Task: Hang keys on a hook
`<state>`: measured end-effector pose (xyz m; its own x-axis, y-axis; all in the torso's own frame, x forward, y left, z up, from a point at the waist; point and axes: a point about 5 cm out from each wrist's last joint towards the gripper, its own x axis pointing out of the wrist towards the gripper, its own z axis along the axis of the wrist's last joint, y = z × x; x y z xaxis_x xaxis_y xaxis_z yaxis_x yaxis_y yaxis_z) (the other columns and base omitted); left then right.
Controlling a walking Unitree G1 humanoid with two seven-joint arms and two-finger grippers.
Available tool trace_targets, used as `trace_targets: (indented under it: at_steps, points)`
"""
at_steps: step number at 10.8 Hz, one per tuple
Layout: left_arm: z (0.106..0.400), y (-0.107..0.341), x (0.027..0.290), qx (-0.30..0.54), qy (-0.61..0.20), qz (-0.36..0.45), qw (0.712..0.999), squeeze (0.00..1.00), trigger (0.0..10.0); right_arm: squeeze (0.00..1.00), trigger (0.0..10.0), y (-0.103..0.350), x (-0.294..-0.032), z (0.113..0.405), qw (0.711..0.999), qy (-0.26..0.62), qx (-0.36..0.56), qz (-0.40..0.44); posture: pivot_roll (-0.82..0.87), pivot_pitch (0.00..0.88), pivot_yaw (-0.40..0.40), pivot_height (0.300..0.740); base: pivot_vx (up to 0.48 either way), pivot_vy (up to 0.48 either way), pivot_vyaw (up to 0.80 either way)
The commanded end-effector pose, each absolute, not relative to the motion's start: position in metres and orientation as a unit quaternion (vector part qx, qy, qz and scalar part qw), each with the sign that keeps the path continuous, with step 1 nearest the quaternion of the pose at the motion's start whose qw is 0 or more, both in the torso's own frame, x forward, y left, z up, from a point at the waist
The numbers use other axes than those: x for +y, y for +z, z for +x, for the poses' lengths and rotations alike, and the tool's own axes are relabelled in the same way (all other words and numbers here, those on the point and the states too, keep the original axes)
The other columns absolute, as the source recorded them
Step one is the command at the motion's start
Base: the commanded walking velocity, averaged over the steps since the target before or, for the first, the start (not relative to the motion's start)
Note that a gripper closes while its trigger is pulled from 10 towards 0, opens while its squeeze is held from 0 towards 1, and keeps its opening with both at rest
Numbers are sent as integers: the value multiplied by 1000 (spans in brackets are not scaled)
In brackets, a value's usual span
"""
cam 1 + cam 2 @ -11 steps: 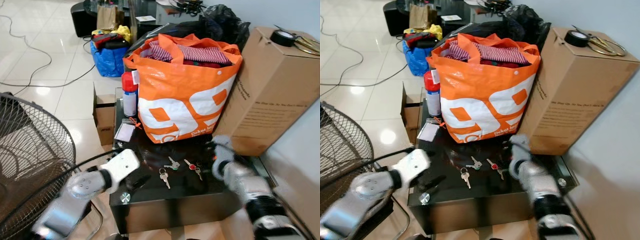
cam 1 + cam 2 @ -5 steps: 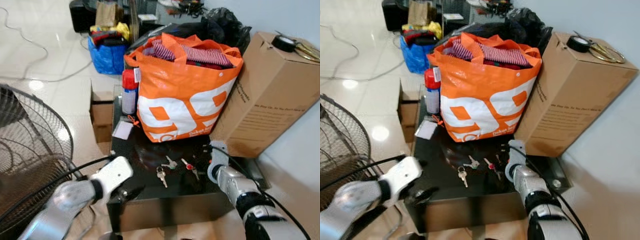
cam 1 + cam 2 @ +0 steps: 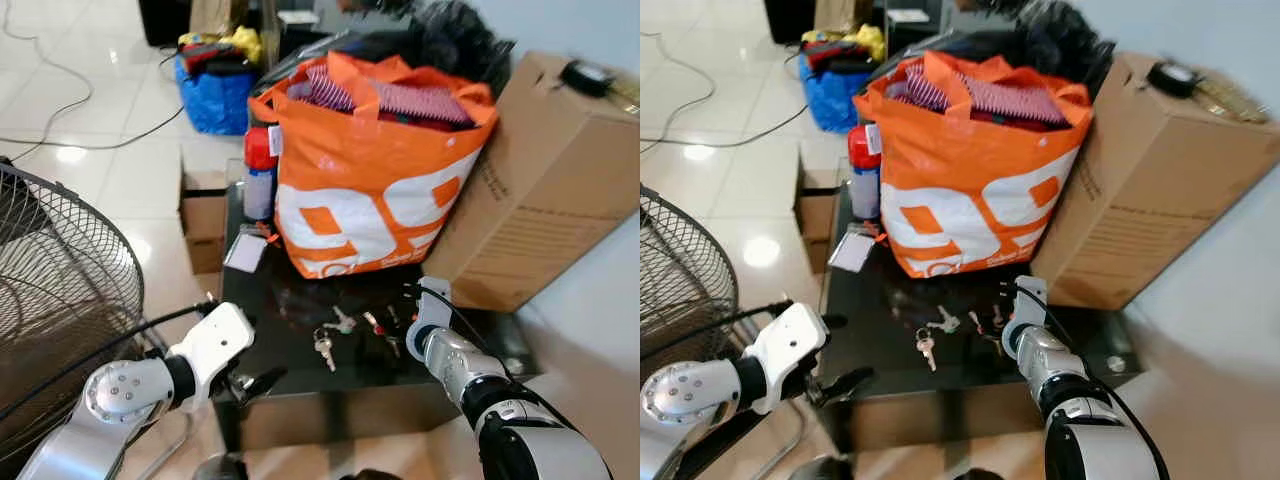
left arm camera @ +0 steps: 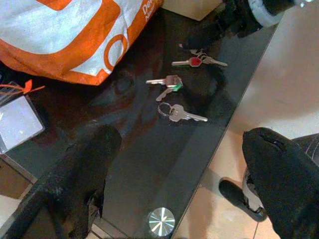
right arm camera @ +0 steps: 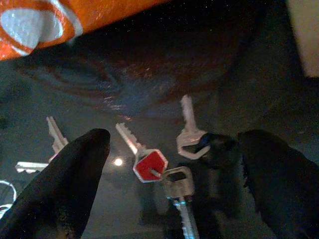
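Keys with a red head lie on the black bench, just under the right hand, whose fingers are spread open around them. The grasp looks about to start; next the hand must close. The left hand hovers open near the bench edge.

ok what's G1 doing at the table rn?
Going for keys. The right gripper is open and low over the red key bunch on the black glass table, nothing gripped yet. The left gripper hangs open at the table's near edge, looking at the green and silver keys. An orange bag stands behind them.
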<state>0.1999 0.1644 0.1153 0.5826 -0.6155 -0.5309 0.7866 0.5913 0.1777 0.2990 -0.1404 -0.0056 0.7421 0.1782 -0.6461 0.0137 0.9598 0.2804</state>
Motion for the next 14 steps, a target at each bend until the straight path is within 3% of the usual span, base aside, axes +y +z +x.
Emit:
trace_targets:
  at_steps: [1, 5, 8, 9, 12, 13, 14]
  points:
    - [202, 121, 162, 200, -408, 199, 869, 0, 10000, 0, 9294, -3, -143, 301, 925, 41, 347, 149, 23, 122, -118, 740, 0, 0, 0]
    - [206, 124, 161, 204, -419, 202, 861, 0, 10000, 0, 6784, -7, -156, 297, 928, 12, 337, 156, 5, 125, -84, 740, 0, 0, 0]
    - [204, 120, 160, 212, -424, 202, 857, 0, 10000, 0, 3529, 0, -163, 303, 935, 7, 323, 144, -5, 110, -91, 740, 0, 0, 0]
    - [205, 119, 160, 214, -424, 201, 857, 0, 10000, 0, 3725, 1, -162, 304, 936, 20, 326, 133, -11, 104, -96, 740, 0, 0, 0]
    - [200, 115, 160, 232, -436, 186, 850, 0, 10000, 0, 7725, -4, -165, 298, 928, 33, 349, 123, -13, 85, -111, 740, 0, 0, 0]
    - [197, 114, 159, 236, -443, 185, 845, 0, 10000, 0, 7294, -5, -165, 298, 928, 34, 351, 119, -14, 82, -113, 740, 0, 0, 0]
    - [196, 114, 159, 237, -444, 184, 844, 0, 10000, 0, 5059, -5, -165, 298, 928, 34, 350, 121, -15, 77, -113, 740, 0, 0, 0]
